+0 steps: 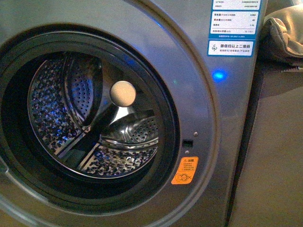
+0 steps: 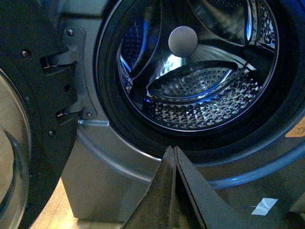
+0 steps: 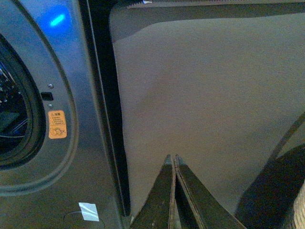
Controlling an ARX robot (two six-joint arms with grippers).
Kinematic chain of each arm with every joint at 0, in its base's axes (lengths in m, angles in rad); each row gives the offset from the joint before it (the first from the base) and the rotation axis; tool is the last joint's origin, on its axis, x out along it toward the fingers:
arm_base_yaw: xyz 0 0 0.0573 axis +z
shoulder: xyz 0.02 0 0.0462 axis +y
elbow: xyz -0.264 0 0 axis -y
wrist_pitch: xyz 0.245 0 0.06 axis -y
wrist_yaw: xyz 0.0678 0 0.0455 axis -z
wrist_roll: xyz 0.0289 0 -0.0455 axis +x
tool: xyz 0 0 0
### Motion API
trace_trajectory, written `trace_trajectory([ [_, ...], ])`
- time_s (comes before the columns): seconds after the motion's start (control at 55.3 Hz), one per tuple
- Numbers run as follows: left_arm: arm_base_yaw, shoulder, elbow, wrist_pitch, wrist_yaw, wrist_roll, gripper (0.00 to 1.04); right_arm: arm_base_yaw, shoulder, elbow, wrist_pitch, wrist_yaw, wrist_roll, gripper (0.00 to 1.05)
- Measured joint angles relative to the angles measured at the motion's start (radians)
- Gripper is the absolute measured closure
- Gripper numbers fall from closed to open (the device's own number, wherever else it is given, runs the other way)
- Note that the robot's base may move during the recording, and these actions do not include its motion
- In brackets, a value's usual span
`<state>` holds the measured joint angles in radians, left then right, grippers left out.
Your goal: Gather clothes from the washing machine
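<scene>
Across most of the front view the washing machine [image 1: 199, 85] is sitting with its round opening uncovered, its grey metallic front panel filling the left and middle of the scene. Inside, the perforated steel drum [image 1: 71, 113] is catching blue and white glints, and a round pale disc [image 1: 123, 93] is showing at the back of it. No dark clothes are showing in the drum in any view; only bare metal and its raised paddles are visible there. On the panel to the right of the opening an orange sticker [image 1: 184, 170] is sitting low down, a small blue light [image 1: 218, 74] is glowing higher up, and blue-white labels [image 1: 233, 23] are lying near the top edge. Further right, a plain beige surface [image 1: 274, 151] is standing beside the machine, with a bundle of pale fabric [image 1: 284, 38] resting on top of it.

In the left wrist view the glass door [image 2: 33, 119] is hanging swung out to the left of the opening on its hinge [image 2: 71, 62]. The left gripper [image 2: 174, 157] is hovering just in front of the lower rim of the opening, its two fingers pressed together with nothing between them. In the right wrist view the right gripper [image 3: 172, 164] is likewise clenched on nothing, pointing at the beige surface just to the right of the machine's side edge.
</scene>
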<state>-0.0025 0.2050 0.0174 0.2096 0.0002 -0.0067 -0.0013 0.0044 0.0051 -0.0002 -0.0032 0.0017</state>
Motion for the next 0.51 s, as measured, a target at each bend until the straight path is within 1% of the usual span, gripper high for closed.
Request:
trace_trajectory([
  [0.145, 0.0, -0.033, 0.0, -0.034, 0.0, 0.0, 1.01, 0.0, 0.0, 0.0, 0.0, 0.0, 0.0, 1.02],
  [0.181, 0.0, -0.085, 0.0, -0.105, 0.0, 0.0, 1.01, 0.0, 0.0, 0.0, 0.0, 0.0, 0.0, 1.02],
  [0.253, 0.0, -0.17, 0.0, -0.194, 0.0, 0.0, 1.01, 0.0, 0.0, 0.0, 0.0, 0.001, 0.0, 1.02],
  [0.506, 0.0, -0.2, 0.0, -0.208, 0.0, 0.0, 1.01, 0.0, 0.0, 0.0, 0.0, 0.002, 0.0, 1.02],
])
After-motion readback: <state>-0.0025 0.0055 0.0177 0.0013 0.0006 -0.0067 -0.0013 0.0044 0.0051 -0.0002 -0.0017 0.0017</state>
